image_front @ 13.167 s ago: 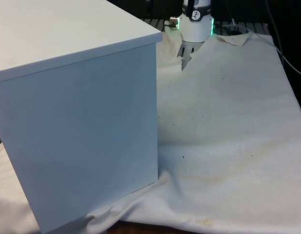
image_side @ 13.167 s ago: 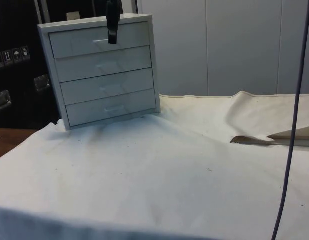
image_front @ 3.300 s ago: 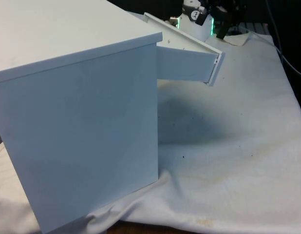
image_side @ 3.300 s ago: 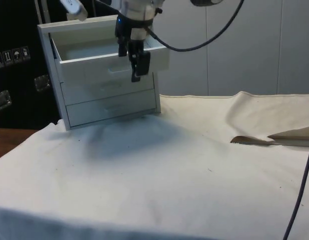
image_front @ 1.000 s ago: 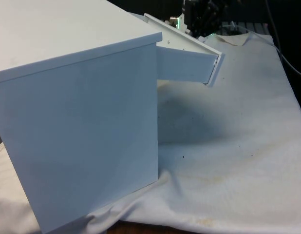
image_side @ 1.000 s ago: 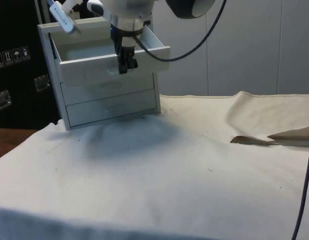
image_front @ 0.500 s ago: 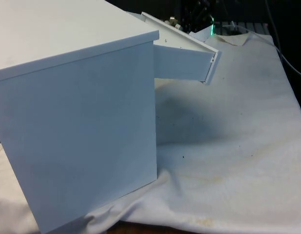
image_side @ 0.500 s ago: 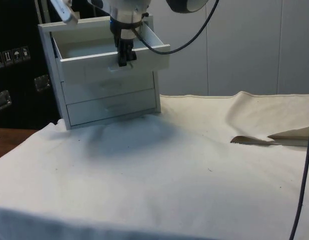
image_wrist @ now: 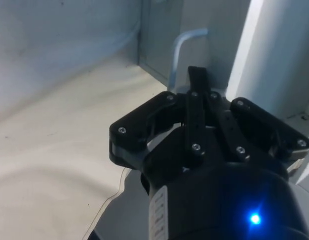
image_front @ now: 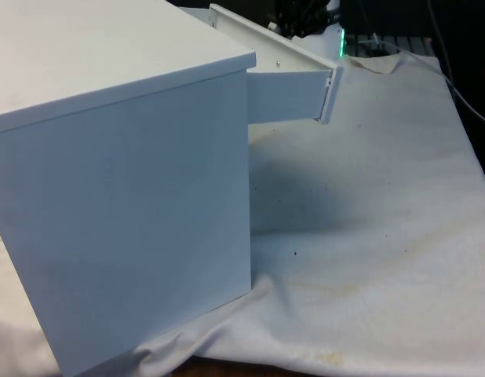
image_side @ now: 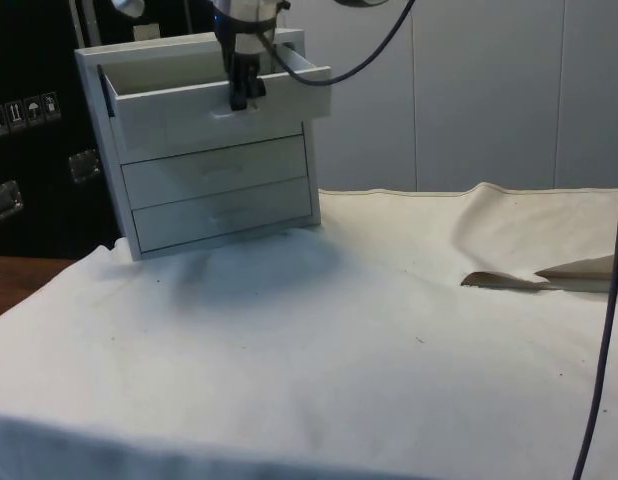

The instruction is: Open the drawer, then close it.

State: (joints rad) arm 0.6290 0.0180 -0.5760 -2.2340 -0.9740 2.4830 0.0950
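A white chest of drawers [image_side: 217,212] stands at the table's far end in the side view, and its blank side [image_front: 125,204] takes up the front view's left. Its top drawer [image_side: 184,118] is partly pulled out, with its front panel [image_front: 327,93] jutting past the chest. My black gripper [image_side: 241,96] is shut with nothing in it. It is at the drawer's front, beside the pale handle [image_wrist: 180,50]. In the wrist view the closed fingertips [image_wrist: 197,76] point at that handle and panel. Whether they press on the panel I cannot tell.
The three lower drawers [image_side: 221,190] are shut. The white cloth [image_side: 319,360] spreads open in front of the chest, with a raised fold [image_side: 549,272] at the side view's right. A dark cable [image_side: 601,340] hangs down near that right edge.
The top drawer has slid part of the way back into the chest. My shut gripper has moved with its front towards the chest. The chest has shifted slightly.
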